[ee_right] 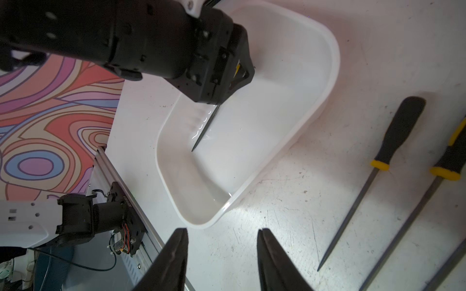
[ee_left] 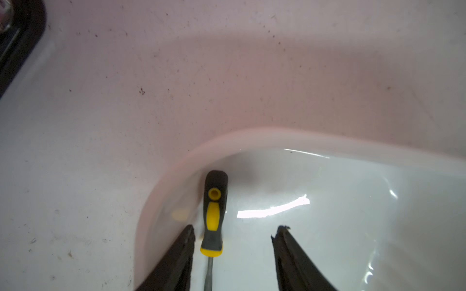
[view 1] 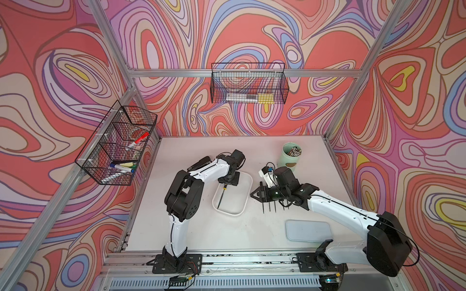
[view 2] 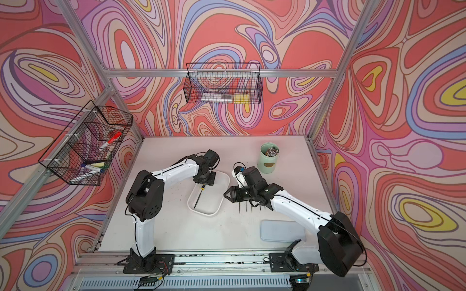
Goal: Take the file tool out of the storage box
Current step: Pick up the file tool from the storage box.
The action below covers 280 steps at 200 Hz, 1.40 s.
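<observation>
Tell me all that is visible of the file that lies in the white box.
The file has a black handle with a yellow inlay, a yellow collar and a thin dark tapering blade. It lies on the floor of the storage box, handle end near a rounded corner. The jaws of the left gripper stand open astride the handle, one close beside it.

The place is a robotics lab cell. An aluminium frame [view 1: 176, 73] boxes in a white desk [view 1: 227, 234], and swirl-printed walls [view 1: 252, 32] close three sides. A left arm [view 1: 176, 231] and a right arm [view 1: 340, 209] are bolted to a rail [view 1: 252, 259] at the front, beside a bare circuit board [view 1: 180, 277]. Wire baskets [view 1: 248, 83] hang from the frame.
</observation>
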{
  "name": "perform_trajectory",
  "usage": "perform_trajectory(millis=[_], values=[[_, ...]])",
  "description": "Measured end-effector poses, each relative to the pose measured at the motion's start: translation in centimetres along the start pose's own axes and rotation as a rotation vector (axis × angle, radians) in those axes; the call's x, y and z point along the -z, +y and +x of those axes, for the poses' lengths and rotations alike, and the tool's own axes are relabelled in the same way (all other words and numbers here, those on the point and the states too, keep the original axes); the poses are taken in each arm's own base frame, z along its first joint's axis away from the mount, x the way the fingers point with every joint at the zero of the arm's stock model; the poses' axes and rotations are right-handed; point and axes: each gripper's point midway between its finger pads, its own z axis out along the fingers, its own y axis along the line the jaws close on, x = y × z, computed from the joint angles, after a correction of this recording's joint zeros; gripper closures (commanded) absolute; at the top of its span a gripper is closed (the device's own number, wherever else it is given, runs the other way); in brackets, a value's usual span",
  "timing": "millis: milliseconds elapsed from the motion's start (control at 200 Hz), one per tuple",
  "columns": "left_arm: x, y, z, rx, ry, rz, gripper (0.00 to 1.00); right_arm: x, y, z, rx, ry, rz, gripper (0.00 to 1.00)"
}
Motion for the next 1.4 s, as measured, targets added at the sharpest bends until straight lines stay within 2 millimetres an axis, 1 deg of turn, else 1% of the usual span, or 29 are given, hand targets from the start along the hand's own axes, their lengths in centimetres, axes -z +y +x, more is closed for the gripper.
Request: perform_trajectory(millis=[135, 320, 416, 481, 541, 811, 881, 1046, 1147, 1212, 1402], values=[[-1.1, 0.2, 0.0, -0.011, 0.005, -0.026, 0.48, 0.0, 0.5, 0.1, -0.003, 0.003, -0.035, 0.53], [-1.5, 0.0, -0.6, -0.012, -0.009, -0.030, 0.49, 0.0, 0.7, -0.1, -0.003, -0.005, -0.051, 0.53], [-1.8, -0.1, -0.9, -0.011, -0.015, -0.028, 0.52, 0.0, 0.7, -0.2, -0.004, -0.007, -0.052, 0.53], [-1.8, -0.2, -1.0, -0.010, -0.018, -0.022, 0.56, 0.0, 0.7, -0.3, -0.003, -0.010, -0.053, 0.53], [-1.8, -0.4, -1.1, -0.013, -0.022, -0.013, 0.64, 0.0, 0.7, -0.3, -0.005, -0.010, -0.053, 0.53], [-2.0, -1.2, -1.3, -0.017, -0.022, 0.037, 0.86, 0.1, 0.7, -0.3, -0.006, -0.010, -0.053, 0.54], [-2.0, -1.4, -1.4, -0.014, -0.027, 0.048, 0.89, 0.1, 0.7, -0.3, -0.006, -0.010, -0.053, 0.54], [-1.8, -1.7, -1.8, 0.035, -0.037, 0.121, 0.90, -0.2, 0.5, 0.0, -0.018, -0.013, -0.058, 0.56], [-0.9, -1.7, -1.8, 0.097, -0.044, 0.184, 0.91, -0.4, 0.2, 0.3, -0.030, -0.015, -0.060, 0.56], [0.3, -1.9, -2.2, 0.142, -0.063, 0.233, 0.91, -0.5, 0.2, 0.2, -0.038, -0.017, -0.063, 0.56], [5.4, -3.8, -4.4, 0.230, -0.149, 0.416, 0.92, -1.1, 0.4, -0.3, -0.042, -0.029, -0.086, 0.57]])
